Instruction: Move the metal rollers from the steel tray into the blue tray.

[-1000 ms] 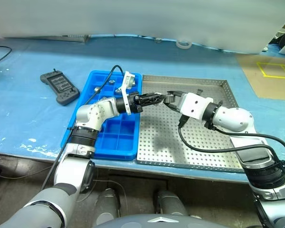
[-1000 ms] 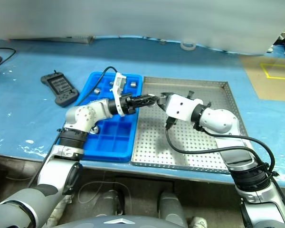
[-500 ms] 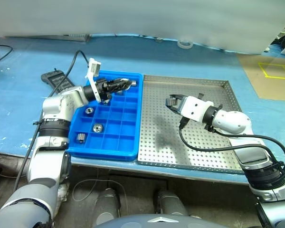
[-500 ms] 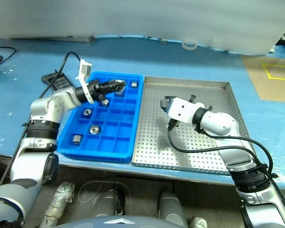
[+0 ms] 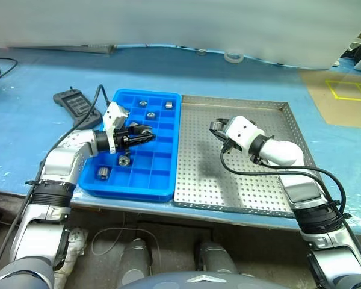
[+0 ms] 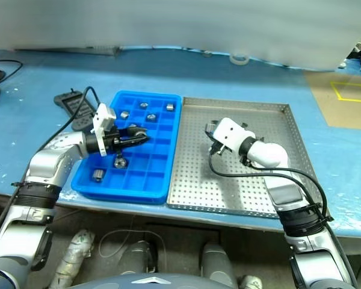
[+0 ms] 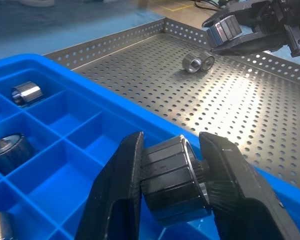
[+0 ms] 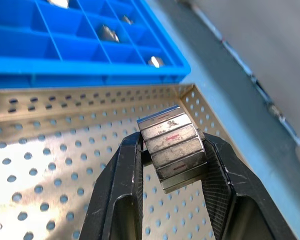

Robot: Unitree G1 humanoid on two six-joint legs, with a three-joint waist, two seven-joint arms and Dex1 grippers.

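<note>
A dark grey handheld controller (image 5: pixel 73 103) lay on the blue counter (image 5: pixel 24 129) just beyond the left claw (image 5: pixel 145 133), the left arm's own cable arching over that arm. The left claw, clenched on a metal roller (image 7: pixel 172 177), hung over the blue tray (image 5: pixel 153 180), whose compartments held several more rollers (image 5: pixel 125 161). The right claw (image 8: pixel 171 150), gripping another roller (image 8: pixel 172 145), hovered over the steel tray (image 5: pixel 253 198). Two rollers (image 7: pixel 199 62) lay touching on the perforated floor just beneath it, hidden behind the claw in the head views.
</note>
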